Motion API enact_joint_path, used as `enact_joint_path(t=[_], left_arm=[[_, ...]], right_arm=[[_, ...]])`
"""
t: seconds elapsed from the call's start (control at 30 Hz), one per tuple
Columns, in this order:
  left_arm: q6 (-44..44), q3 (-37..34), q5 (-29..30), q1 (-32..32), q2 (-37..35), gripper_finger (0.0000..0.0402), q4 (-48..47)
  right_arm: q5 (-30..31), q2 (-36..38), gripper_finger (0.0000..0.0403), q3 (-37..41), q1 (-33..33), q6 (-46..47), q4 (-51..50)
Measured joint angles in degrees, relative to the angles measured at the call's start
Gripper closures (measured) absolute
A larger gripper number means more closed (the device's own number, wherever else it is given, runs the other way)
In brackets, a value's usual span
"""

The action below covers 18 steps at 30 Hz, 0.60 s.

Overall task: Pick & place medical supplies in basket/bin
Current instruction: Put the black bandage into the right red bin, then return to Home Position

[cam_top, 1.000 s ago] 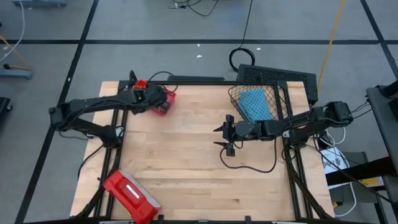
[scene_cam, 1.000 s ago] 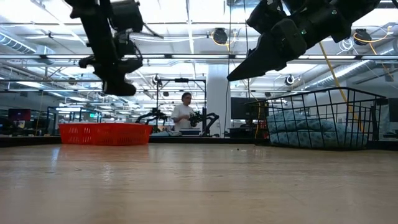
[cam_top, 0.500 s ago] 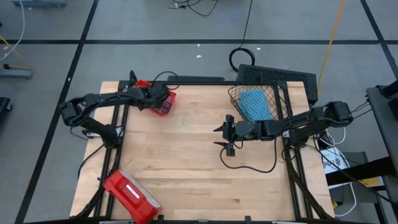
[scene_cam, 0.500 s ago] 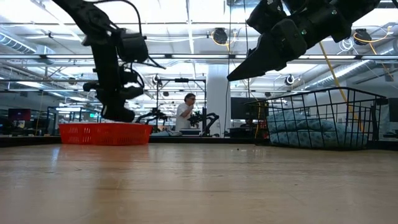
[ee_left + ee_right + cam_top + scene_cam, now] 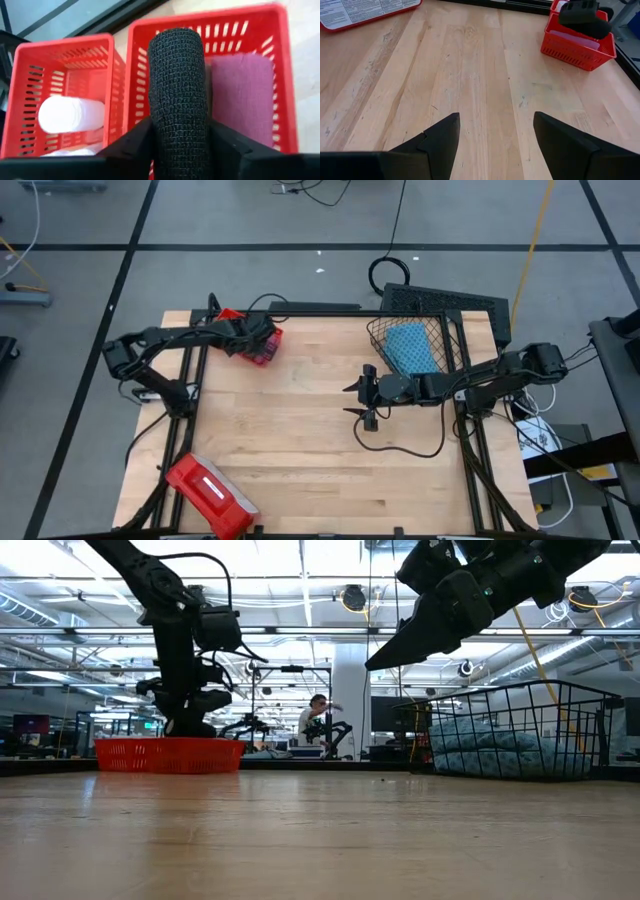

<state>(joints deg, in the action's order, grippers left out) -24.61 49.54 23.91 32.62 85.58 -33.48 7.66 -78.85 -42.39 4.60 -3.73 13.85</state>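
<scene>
My left gripper (image 5: 256, 338) is opening around a black roll (image 5: 177, 90) and stands low over the red two-compartment bin (image 5: 264, 346) at the table's far left. In the left wrist view a pink roll (image 5: 242, 95) lies in the same compartment beside the black roll, and white bottle-like pieces (image 5: 70, 114) lie in the other. The blue pad (image 5: 411, 348) lies inside the black wire basket (image 5: 440, 330) at the far right. My right gripper (image 5: 363, 398) hangs open above the table's middle, beside the basket and touching nothing. My left gripper is letting go of the black roll between its two fingers, one on each long side (image 5: 162, 132) of its upper part. The fingers (image 5: 190, 725) come from above, pointing down, and lie along the roll. The roll hangs end-down into the bin's compartment beside the pink roll; whether it touches the floor, I cannot tell.
A flat red case with a white label (image 5: 210, 490) lies at the near left corner. Bare wooden table (image 5: 300, 430) spreads between the bin, the basket and the case. A person stands far off in the room behind the table (image 5: 318, 720).
My left gripper has come down with the black roll, from well above the red bin to its rim, and the arm's elbow has swung toward the table's middle. The right arm has kept still.
</scene>
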Motion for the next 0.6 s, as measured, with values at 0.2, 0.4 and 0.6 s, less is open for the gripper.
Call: enact_joint_path(t=[0.2,0.4,0.6], left_arm=[[1.60,0.00,0.02,0.00,0.00,0.0185,1.52],[3.37,0.10,-3.20,0.00,0.00,0.0149,1.53],[4.15,5.50,-10.33,-0.04,-2.77,0.0134,-7.93]], right_arm=[[0.00,0.00,0.0161,0.00,0.01,0.04,-0.02],[-0.01,0.00,0.0161,0.00,0.00,0.03,-0.02],[-0.02,0.00,0.0161,0.00,0.01,0.02,0.00]])
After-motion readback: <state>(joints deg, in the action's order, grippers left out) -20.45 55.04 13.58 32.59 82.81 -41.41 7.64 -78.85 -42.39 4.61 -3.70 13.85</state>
